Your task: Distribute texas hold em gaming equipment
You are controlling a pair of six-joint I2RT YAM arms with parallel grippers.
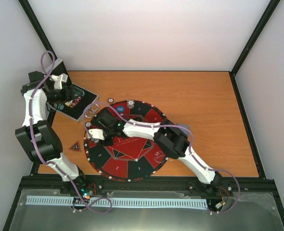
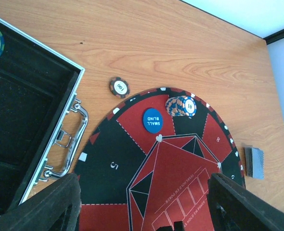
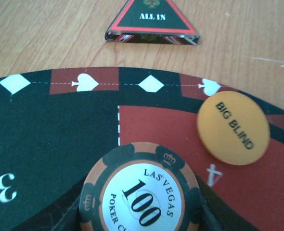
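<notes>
Right wrist: my right gripper point(image 3: 141, 214) pinches the 100 chip point(image 3: 141, 190) over the mat point(image 3: 60, 125), mid-placement I'd say, next needing a gentle lower and release.

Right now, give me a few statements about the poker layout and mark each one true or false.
1. The right hand holds a 100 chip. True.
2. The All In marker sits off the mat, on the table. True.
3. The Big Blind button lies on the bare table. False: it lies on the mat.
4. The Small Blind button is orange. False: it is blue.
5. The left hand grips a card. False: it is open and empty.
</notes>
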